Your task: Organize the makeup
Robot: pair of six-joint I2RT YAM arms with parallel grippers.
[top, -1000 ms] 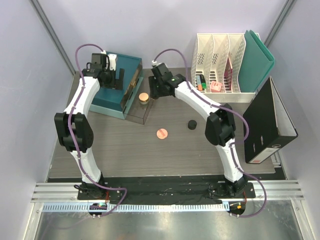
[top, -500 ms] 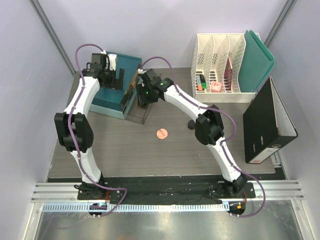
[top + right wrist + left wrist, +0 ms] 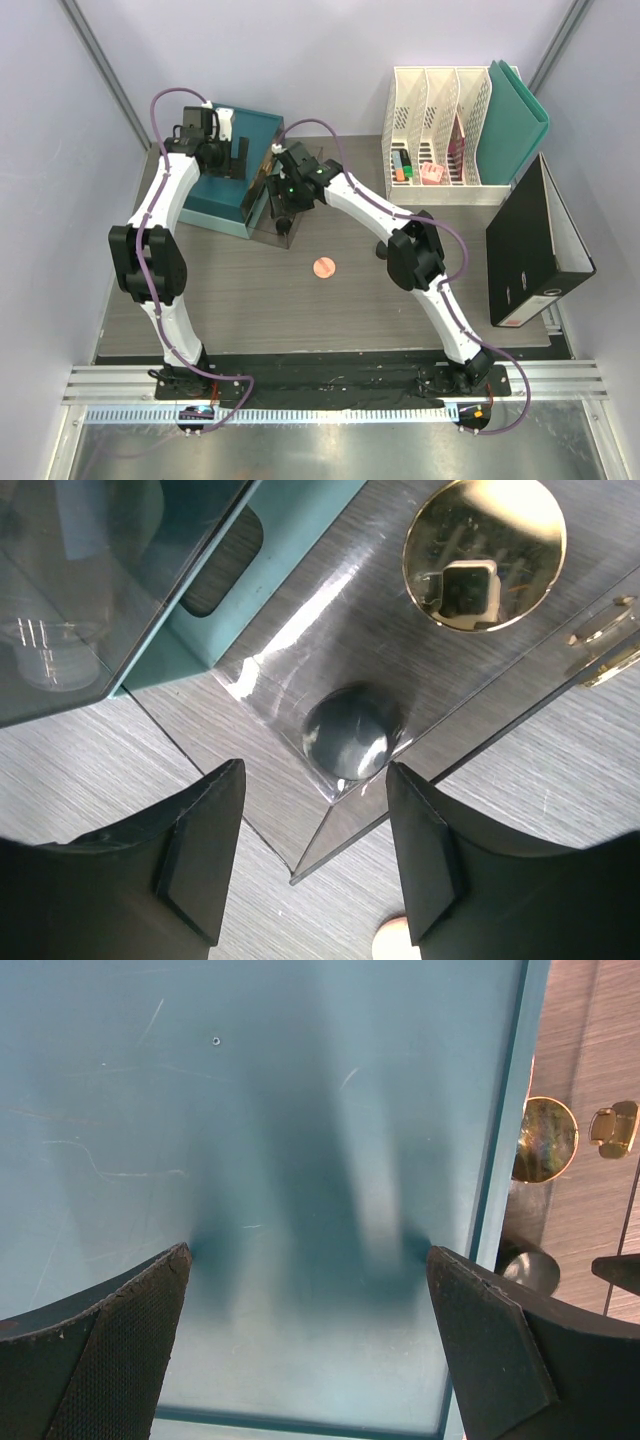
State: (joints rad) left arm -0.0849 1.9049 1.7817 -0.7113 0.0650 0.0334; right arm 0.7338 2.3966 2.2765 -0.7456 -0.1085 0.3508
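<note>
Left fingers (image 3: 110, 1350) are spread wide with nothing between them. The tips are down at the flat top of the teal box (image 3: 300, 1110), and I cannot tell if they touch it. In the top view the left arm (image 3: 165, 200) reaches to the far left of the desk (image 3: 250, 310), over that teal box.

Right fingers (image 3: 200, 860) are also wide apart and hold nothing. They hang over the near corner of the clear box (image 3: 275, 232). The right arm (image 3: 370, 195) stretches across from the right to get there.

A dark round jar (image 3: 352, 732) sits inside the clear box, tucked into that near corner. It is under the gap between the right fingers and apart from both. A gold-topped jar (image 3: 483, 552) stands in the same box, farther in, well apart from the dark jar. Its shiny lid faces up. A gold latch (image 3: 600, 645) is on the box's side wall.

The clear box stands just beside the teal box, on its right. I cannot tell whether they touch.

A pink compact (image 3: 323, 267) lies flat on the bare desk, outside the clear box and near its front corner. Only its edge shows at the bottom of the right wrist view.

At the far right are white file holders (image 3: 440, 140) with a teal folder (image 3: 520, 115) at their right end. A black binder (image 3: 535, 245) lies by the right edge of the desk, well apart from the makeup.
</note>
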